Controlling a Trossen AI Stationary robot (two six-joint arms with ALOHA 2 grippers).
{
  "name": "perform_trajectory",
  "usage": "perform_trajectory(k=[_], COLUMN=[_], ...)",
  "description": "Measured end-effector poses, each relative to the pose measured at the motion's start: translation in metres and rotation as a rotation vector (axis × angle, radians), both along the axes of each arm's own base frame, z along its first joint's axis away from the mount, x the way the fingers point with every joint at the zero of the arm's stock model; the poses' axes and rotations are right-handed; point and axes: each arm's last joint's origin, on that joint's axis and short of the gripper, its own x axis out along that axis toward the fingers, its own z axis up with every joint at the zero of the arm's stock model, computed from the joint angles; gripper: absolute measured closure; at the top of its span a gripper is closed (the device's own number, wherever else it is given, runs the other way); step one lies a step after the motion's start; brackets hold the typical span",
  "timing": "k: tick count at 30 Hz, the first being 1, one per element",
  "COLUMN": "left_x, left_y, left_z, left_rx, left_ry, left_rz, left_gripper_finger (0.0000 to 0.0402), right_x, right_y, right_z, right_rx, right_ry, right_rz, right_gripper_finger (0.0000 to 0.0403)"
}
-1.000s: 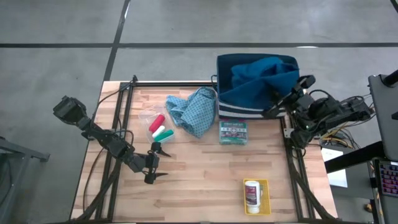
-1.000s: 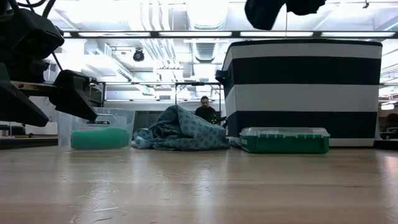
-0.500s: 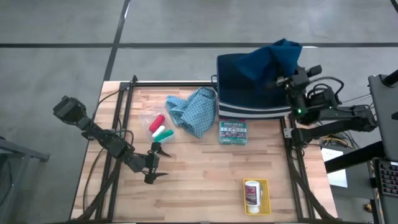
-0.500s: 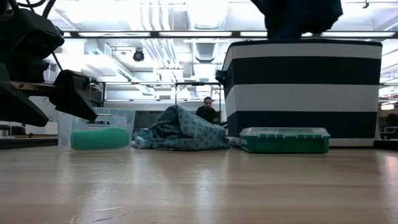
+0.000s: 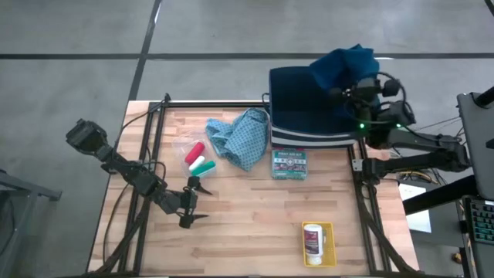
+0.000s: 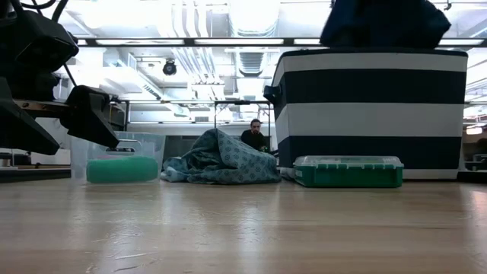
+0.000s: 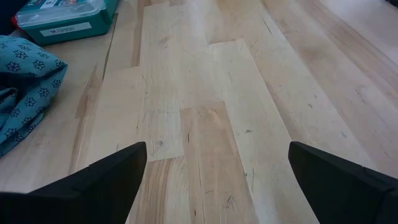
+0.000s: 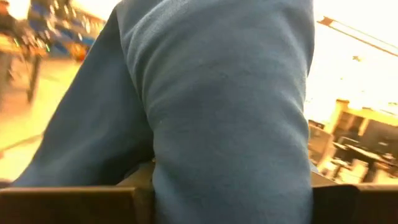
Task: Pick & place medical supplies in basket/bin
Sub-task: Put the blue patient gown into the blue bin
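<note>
A dark teal cloth point(image 5: 342, 66) hangs bunched over the far right corner of the navy-and-white striped basket point(image 5: 309, 123), with my right gripper point(image 5: 349, 91) shut on it. In the low view the teal cloth point(image 6: 384, 23) sits just at the basket's rim point(image 6: 373, 53). On the wood lie a light-blue patterned cloth point(image 5: 241, 137), red, white and green cylinders point(image 5: 197, 159), and a white pill bottle point(image 5: 312, 239). My left gripper point(image 5: 194, 202) stands open low over the table's near left part, holding nothing. My right gripper has a thick bunched fold of the teal cloth point(image 8: 224, 162) between its two fingers point(image 8: 68, 204); the number of layers cannot be told. The fingers come about level from the table's right side. The cloth is raised over the basket's opening, slack, draped around the fingers.
A green lidded box point(image 5: 289, 164) lies against the basket's near wall. The pill bottle rests on a yellow tray point(image 5: 329, 245) near the front right. Black frame rails point(image 5: 154, 139) run along the table's left, right and far sides. Bare wood point(image 7: 205, 124) lies before the left gripper.
My right gripper has swung toward the table's far edge and rolled, carrying the teal cloth. The cloth, spread above the basket's opening a second ago, is now a little lower, over the basket's far right corner.
</note>
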Motion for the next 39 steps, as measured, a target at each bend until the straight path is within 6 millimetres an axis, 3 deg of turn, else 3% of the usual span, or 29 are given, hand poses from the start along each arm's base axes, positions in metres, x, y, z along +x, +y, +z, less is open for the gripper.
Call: perform_trajectory(k=[10, 16, 20, 27, 30, 39], left_x=[0.0, 0.0, 0.0, 0.0, 0.0, 0.0], left_y=[0.0, 0.0, 0.0, 0.0, 0.0, 0.0], left_z=[0.0, 0.0, 0.0, 0.0, 0.0, 0.0], left_rx=[0.0, 0.0, 0.0, 0.0, 0.0, 0.0], left_ry=[0.0, 0.0, 0.0, 0.0, 0.0, 0.0], left_rz=[0.0, 0.0, 0.0, 0.0, 0.0, 0.0], left_gripper_finger=[0.0003, 0.0003, 0.0003, 0.0003, 0.0003, 0.0003], right_x=[0.018, 0.015, 0.011, 0.009, 0.005, 0.0], right_y=[-0.012, -0.026, -0.034, -0.049, -0.056, -0.074], right_z=[-0.042, -0.064, -0.071, -0.083, -0.09, -0.112], right_rx=[0.107, 0.208, 0.257, 0.409, 0.488, 0.689], right_ry=[0.159, 0.166, 0.142, -0.04, -0.138, -0.111], right_rz=[0.076, 0.089, 0.083, 0.302, 0.242, 0.18], right_gripper_finger=[0.0291, 0.029, 0.0291, 0.0292, 0.0292, 0.0293])
